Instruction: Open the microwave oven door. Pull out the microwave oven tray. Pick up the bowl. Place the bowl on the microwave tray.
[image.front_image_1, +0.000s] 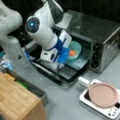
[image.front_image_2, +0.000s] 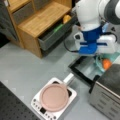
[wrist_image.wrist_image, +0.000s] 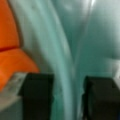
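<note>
The bowl (image.front_image_1: 74, 51), holding orange food (image.front_image_1: 72, 53), is seen on the microwave oven tray (image.front_image_1: 81, 64), pulled out over the lowered microwave oven door (image.front_image_1: 58, 72). Its teal rim (wrist_image.wrist_image: 65, 75) is straddled by the gripper (wrist_image.wrist_image: 68, 96), whose fingers (wrist_image.wrist_image: 37, 96) stand parted either side. A pink frying pan (image.front_image_2: 54, 97) is set on a white appliance (image.front_image_2: 40, 106) nearby.

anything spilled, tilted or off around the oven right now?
Nothing stands out. The bowl sits on the pulled-out tray over the open door, orange food inside; the claw straddles its rim.
</note>
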